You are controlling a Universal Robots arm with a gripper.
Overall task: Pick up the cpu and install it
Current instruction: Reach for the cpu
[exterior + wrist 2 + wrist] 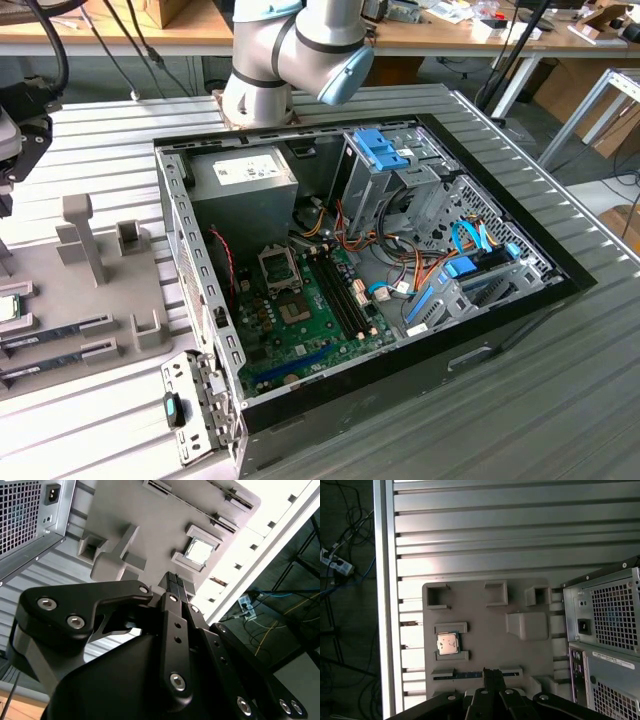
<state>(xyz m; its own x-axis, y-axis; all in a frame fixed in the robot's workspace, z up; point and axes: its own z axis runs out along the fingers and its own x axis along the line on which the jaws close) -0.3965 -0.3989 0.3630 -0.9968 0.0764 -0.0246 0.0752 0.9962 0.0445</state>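
cpu [448, 643] sits flat in its little holder on the grey tray [485, 615], shiny side up. a small grey block on two of its sides keeps it in place. in the exterior view the cpu [8, 308] is at the far edge on the exterior view's left. it is on that same tray [110, 290], well apart from the open computer case [450, 345].

my gripper [492, 672] hangs over the tray with its tips pointing down at it. the two fingers look pressed together, with nothing between them. the gripper is not touching the cpu.

in the first wrist view the tips are over a long thin memory stick [465, 676] that lies in its slot. the cpu is in the next spot on the tray, past that stick and off to one side of the tips. the second wrist view tells me the same. the gripper [176, 579] is close to the camera, and the cpu [199, 551] is farther out and a little off the line the fingers point along. so the chip is near, but not under the tips.

the cpu is square, so it has no long side. its edges run straight with the tray's edges.

inside the case, the socket [278, 268] on the green motherboard [330, 320] looks open with no chip in it. so i think the cpu is not yet picked up or put in.
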